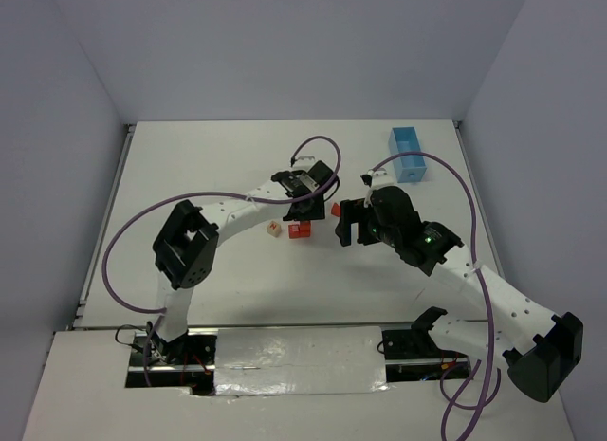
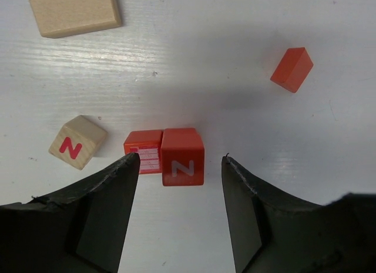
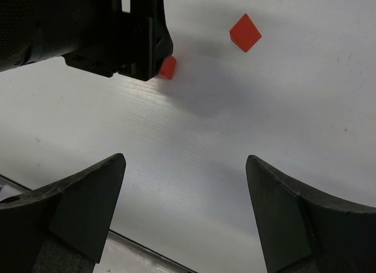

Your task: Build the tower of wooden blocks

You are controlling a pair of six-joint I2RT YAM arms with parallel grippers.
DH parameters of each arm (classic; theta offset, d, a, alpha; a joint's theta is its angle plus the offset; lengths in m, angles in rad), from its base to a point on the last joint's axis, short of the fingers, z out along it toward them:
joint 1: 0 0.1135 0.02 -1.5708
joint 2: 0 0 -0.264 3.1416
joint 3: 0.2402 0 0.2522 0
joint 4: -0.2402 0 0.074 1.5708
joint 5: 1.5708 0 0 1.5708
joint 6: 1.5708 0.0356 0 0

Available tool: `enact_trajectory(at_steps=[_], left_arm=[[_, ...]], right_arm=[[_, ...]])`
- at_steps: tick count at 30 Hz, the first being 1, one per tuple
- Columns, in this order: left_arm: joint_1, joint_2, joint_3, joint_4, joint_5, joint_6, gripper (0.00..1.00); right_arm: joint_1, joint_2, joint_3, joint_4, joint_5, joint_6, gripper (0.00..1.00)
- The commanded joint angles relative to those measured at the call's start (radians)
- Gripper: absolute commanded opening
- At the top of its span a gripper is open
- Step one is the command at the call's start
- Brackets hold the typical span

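Note:
In the left wrist view, two red cubes touch side by side: one with a white N (image 2: 183,156) and one with a pale label (image 2: 144,151). A tan cube with a red N (image 2: 77,141) lies to their left. A flat tan block (image 2: 75,12) lies at the top left and a lone red block (image 2: 292,68) at the upper right. My left gripper (image 2: 181,158) is open and hovers over the red pair (image 1: 300,230), touching neither cube. My right gripper (image 3: 185,159) is open and empty over bare table, right of the pair (image 1: 351,234).
A light-blue tray (image 1: 409,154) stands at the back right. The lone red block (image 1: 335,210) lies between the two grippers and shows in the right wrist view (image 3: 245,32). The left gripper's body (image 3: 111,32) fills that view's upper left. Purple cables loop over both arms.

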Motion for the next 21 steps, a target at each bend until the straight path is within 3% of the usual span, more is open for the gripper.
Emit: enact_trajectory(at_steps=[1, 7, 9, 10, 11, 13, 18, 21], left_arm=[[-0.003, -0.115, -0.013, 0.001, -0.064, 0.007, 0.7], [0.104, -0.358, -0.194, -0.004, -0.153, 0.109, 0.73], [0.158, -0.449, -0.272, -0.01, -0.135, 0.151, 0.74], [0.237, -0.474, -0.3, -0.022, -0.107, 0.147, 0.74], [0.279, -0.512, -0.329, -0.018, -0.019, 0.154, 0.74], [0.351, -0.524, -0.394, -0.004, 0.04, 0.136, 0.74], [0.355, -0.449, -0.408, -0.032, 0.055, -0.019, 0.65], [0.34, -0.394, -0.406, -0.013, 0.078, -0.115, 0.64]], right_arm=[[0.001, -0.026, -0.002, 0.036, 0.015, 0.001, 0.91], [-0.002, -0.048, -0.002, 0.031, 0.022, 0.004, 0.91], [-0.001, -0.048, -0.002, 0.034, 0.019, 0.002, 0.91], [-0.001, -0.048, -0.002, 0.036, 0.021, 0.002, 0.91], [-0.002, -0.049, -0.004, 0.039, 0.022, 0.001, 0.91], [-0.004, -0.046, -0.001, 0.042, 0.022, -0.001, 0.91], [-0.008, -0.04, -0.002, 0.043, 0.019, 0.001, 0.91], [-0.008, -0.039, -0.007, 0.048, 0.018, 0.001, 0.91]])
